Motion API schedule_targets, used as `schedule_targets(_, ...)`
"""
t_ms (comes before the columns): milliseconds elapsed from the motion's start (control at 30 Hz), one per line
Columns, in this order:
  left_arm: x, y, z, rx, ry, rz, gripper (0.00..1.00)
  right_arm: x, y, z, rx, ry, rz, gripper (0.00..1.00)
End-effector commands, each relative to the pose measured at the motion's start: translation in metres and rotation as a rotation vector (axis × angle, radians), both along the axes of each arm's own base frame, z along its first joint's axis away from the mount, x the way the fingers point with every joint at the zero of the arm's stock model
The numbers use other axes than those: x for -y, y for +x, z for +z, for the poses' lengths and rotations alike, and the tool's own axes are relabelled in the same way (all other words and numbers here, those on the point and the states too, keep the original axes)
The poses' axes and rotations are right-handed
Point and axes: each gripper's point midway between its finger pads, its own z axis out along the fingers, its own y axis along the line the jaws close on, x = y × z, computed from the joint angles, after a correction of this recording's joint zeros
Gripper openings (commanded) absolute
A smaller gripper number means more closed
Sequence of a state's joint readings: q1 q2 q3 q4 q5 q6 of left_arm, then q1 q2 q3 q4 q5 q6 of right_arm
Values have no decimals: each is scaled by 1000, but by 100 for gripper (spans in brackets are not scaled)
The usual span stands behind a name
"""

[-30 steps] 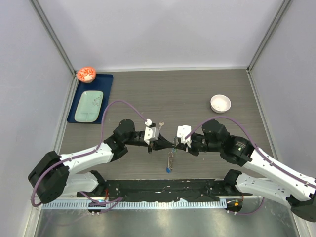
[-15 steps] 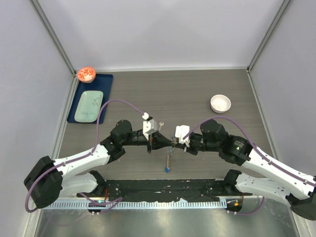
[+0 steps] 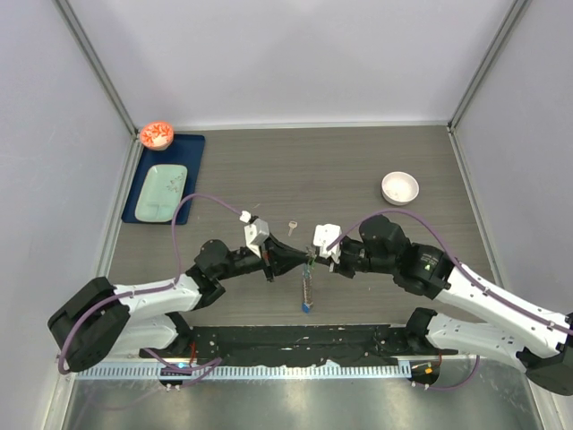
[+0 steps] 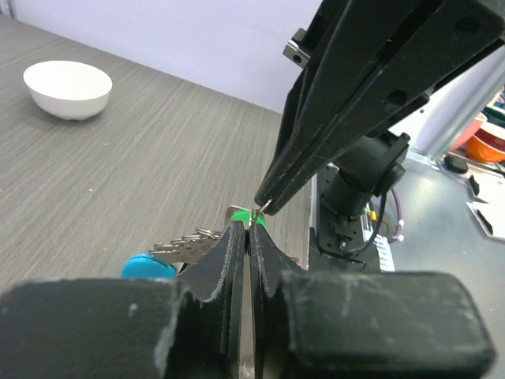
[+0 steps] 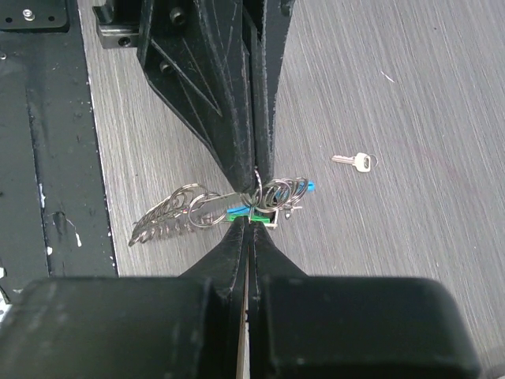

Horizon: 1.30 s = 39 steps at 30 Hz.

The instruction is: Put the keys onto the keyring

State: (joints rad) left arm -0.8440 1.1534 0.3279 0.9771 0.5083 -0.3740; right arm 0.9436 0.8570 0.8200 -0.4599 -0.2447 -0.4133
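Left gripper [image 3: 303,262], right gripper [image 3: 312,261] pinched shut, meeting at keyring [image 3: 307,288] and green key [image 5: 239,212]; who holds which unclear. Threading seemingly underway. Silver key [image 3: 292,227] loose, 11 o'clock.

Keyring [image 3: 308,285]: silvery chain of rings stretched mid worktop toward the near edge, bright-blue tag [image 3: 305,307] at its near end. Green-headed key [image 5: 241,212] sits among the rings at its far end; threaded or not, cannot tell. Plain silver key [image 3: 292,227] lies flat just beyond, apart.
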Motion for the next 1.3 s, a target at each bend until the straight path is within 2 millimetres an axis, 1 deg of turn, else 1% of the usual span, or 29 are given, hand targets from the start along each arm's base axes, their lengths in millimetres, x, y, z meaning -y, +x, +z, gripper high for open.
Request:
schedule_targets(0, -6, 16, 53, 91, -214, 91, 12, -1, 5, 19, 14, 8, -22, 1)
schedule_targets(33, -6, 16, 48, 86, -209, 88, 13, -2, 6, 17, 8, -2, -24, 1)
schedule_targets(67, -7, 15, 52, 102, -234, 84, 15, -2, 7, 19, 15, -4, -24, 1)
schedule_targets(133, -9, 15, 48, 106, -235, 96, 19, -2, 8, 17, 13, -22, -26, 1)
schedule_targets(167, -10, 16, 49, 114, -239, 103, 25, -3, 9, 20, 15, -21, -29, 1)
schedule_targets(267, -14, 17, 41, 138, -215, 128, 34, -4, 9, 23, 16, -32, -19, 1)
schedule_targets(333, -16, 19, 35, 175, -183, 144, 35, -3, 10, 21, 13, -56, -12, 1)
schedule_targets(367, -15, 21, 27, 171, -143, 149, 37, -4, 9, 21, 7, -69, -6, 1)
schedule_targets(433, -16, 22, 28, 202, -111, 148, 39, -4, 9, 20, 1, -85, 0, 1)
schedule_targets(467, -15, 24, 17, 220, -48, 143, 39, -4, 10, 21, 1, -90, 1, 1)
schedule_targets(500, -16, 21, 21, 250, -39, 127, 39, -3, 9, 19, -4, -99, 2, 1)
schedule_targets(533, -17, 22, 23, 285, -22, 121, 40, -4, 9, 18, -5, -103, 5, 1)
schedule_targets(567, -18, 23, 13, 317, 33, 112, 40, -4, 10, 19, -6, -105, 5, 1)
schedule_targets(600, -19, 23, 13, 346, 51, 102, 40, -4, 9, 18, -9, -111, 8, 1)
schedule_targets(633, -19, 20, 22, 386, 52, 62, 41, -4, 10, 18, -11, -114, 7, 1)
schedule_targets(667, -20, 20, 12, 409, 107, 38, 42, -4, 9, 18, -14, -117, 9, 1)
schedule_targets(700, -21, 20, 12, 422, 121, 20, 42, -5, 9, 17, -20, -120, 12, 1)
schedule_targets(767, -17, 14, 13, 448, 134, -57, 43, -6, 8, 16, -25, -122, 17, 1)
schedule_targets(800, -18, 15, 12, 459, 135, -74, 43, -6, 8, 16, -25, -123, 21, 1)
schedule_targets(833, -13, 10, 11, 464, 126, -133, 43, -6, 7, 15, -30, -127, 24, 1)
schedule_targets(900, -9, 11, 14, 470, 116, -175, 40, -6, 8, 15, -30, -131, 24, 1)
schedule_targets(933, -5, 6, 8, 461, 117, -235, 39, -7, 8, 16, -29, -131, 26, 1)
schedule_targets(967, -3, 5, 6, 454, 119, -257, 36, -6, 8, 16, -28, -134, 26, 1)
schedule_targets(1000, 0, 3, 11, 465, 109, -288, 36, -6, 8, 16, -28, -136, 25, 1)
schedule_targets(1067, 3, -2, 4, 441, 116, -355, 33, -5, 8, 16, -28, -138, 26, 1)
schedule_targets(1100, 5, -2, 7, 448, 113, -370, 33, -6, 8, 15, -27, -141, 28, 1)
schedule_targets(1167, 6, -4, -1, 419, 131, -411, 32, -6, 7, 17, -25, -137, 30, 1)
schedule_targets(1200, 8, -3, 1, 419, 133, -417, 31, -6, 7, 17, -24, -136, 32, 1)
schedule_targets(1267, 9, -2, -4, 404, 150, -426, 29, -6, 6, 15, -29, -139, 36, 1)
